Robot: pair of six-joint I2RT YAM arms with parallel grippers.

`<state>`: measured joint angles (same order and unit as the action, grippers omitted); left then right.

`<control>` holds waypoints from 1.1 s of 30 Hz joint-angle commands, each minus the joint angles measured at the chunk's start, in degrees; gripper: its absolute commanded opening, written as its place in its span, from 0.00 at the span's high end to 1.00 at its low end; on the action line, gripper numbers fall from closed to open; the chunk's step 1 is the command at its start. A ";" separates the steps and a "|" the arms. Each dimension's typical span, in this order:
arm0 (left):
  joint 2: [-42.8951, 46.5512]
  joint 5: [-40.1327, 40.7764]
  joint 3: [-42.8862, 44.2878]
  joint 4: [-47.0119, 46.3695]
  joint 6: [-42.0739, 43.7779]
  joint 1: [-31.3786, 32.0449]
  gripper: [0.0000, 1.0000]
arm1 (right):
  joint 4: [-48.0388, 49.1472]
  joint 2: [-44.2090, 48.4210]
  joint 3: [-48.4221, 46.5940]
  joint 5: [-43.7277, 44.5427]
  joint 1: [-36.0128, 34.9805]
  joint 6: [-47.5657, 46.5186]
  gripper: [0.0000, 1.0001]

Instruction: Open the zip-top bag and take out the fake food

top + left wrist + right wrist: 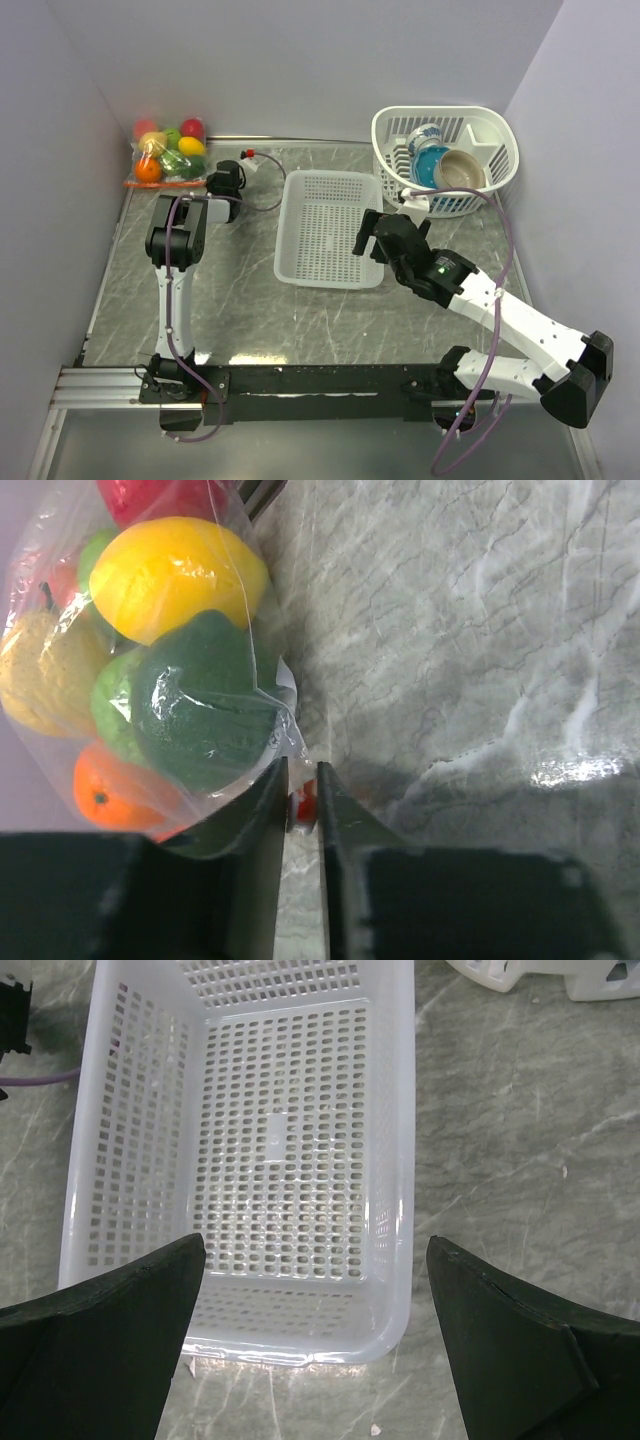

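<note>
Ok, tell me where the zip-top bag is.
Top view: the zip-top bag lies in the far-left table corner, the left pincer pinching its edge.

No legible text or labels

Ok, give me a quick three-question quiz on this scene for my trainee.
1. True or false: the right hand hangs open above the white perforated rectangular plastic basket.
2. The left hand pinches: A) the edge of the clear plastic zip-top bag at its orange-red zip; B) the basket; C) nothing.
3. How many of the round plastic fruits lie outside the bag?
Key: 1 true; 2 A; 3 none, every fruit in view is inside the bag.
</note>
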<state>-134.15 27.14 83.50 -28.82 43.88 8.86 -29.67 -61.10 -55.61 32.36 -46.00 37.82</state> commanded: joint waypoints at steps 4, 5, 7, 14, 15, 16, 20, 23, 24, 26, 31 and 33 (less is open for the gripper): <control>3.18 0.99 0.52 2.61 -1.86 0.10 0.99 | 0.32 2.21 -2.57 1.57 -0.41 0.50 0.00; 4.41 0.82 0.17 3.50 -3.26 0.01 0.99 | 0.23 2.39 -2.48 1.57 -0.41 0.32 0.00; 9.76 -0.15 -1.32 7.60 -5.11 0.10 0.99 | 0.40 2.56 -2.57 1.57 -0.50 0.06 0.00; 34.69 -6.91 -7.73 27.11 -15.56 0.01 0.99 | 2.33 4.23 -1.87 0.86 -1.28 -0.82 0.00; 37.35 -7.79 -8.79 28.63 -16.27 0.10 0.99 | 2.51 4.50 -1.78 0.78 -1.46 -1.00 0.00; 39.99 -8.84 -10.62 32.30 -17.06 0.01 0.99 | 2.69 4.76 -1.60 0.51 -1.64 -1.17 0.00; 54.82 -16.30 -13.36 45.05 -20.93 0.10 0.99 | 5.84 5.38 -0.72 -1.51 -2.43 -4.23 0.00; 62.92 -20.52 -12.93 55.07 -21.90 0.10 0.99 | 11.10 4.85 0.07 -4.40 -4.27 -10.54 0.00; 64.61 -21.50 -11.97 59.27 -22.08 0.10 0.98 | 12.87 4.59 0.16 -5.63 -5.75 -12.58 0.00; 68.99 -22.56 -11.26 63.08 -22.52 0.10 0.97 | 18.14 3.45 0.24 -10.63 -6.91 -19.41 0.00; 76.04 -23.09 -11.96 69.67 -20.33 0.10 0.98 | 29.48 2.92 2.96 -28.46 -9.10 -32.18 0.00; 78.24 -23.62 -11.53 71.79 -19.45 0.10 0.99 | 39.48 4.06 5.68 -36.03 -9.63 -37.02 0.00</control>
<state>-60.10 5.82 71.24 36.07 23.18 8.84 -7.73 -58.43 -53.39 12.64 -54.17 14.00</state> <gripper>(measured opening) 0.064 0.999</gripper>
